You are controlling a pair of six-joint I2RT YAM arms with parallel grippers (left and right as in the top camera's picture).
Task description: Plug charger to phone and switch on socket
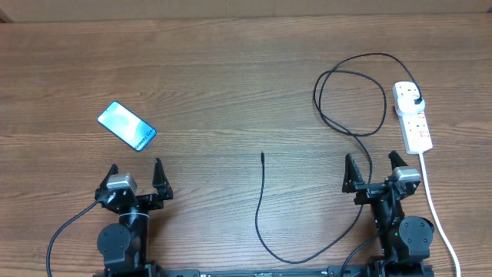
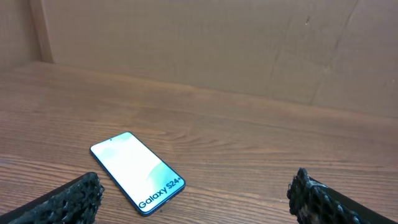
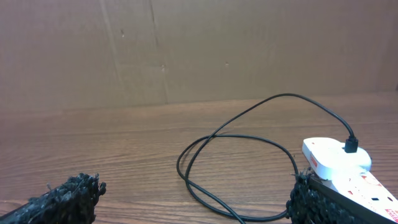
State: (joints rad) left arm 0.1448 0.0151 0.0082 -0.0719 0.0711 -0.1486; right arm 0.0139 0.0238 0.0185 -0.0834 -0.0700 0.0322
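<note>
The phone [image 1: 126,126] lies flat on the table at the left, its cyan screen up; in the left wrist view [image 2: 137,172] its "Galaxy S24+" end points toward me. The white socket strip [image 1: 413,116] lies at the far right, with the charger's black plug [image 1: 416,100] in its far end. It also shows in the right wrist view [image 3: 339,163]. The charger cable [image 1: 354,100] loops left of the strip and runs down to a free connector tip [image 1: 263,155] mid-table. My left gripper [image 1: 136,174] is open and empty, just short of the phone. My right gripper [image 1: 374,167] is open and empty over the cable [image 3: 236,163].
The strip's white cord [image 1: 440,215] runs down the right side past my right arm. A brown cardboard wall [image 2: 249,43] stands along the table's far edge. The cable's long lower loop [image 1: 307,258] lies between my two arm bases.
</note>
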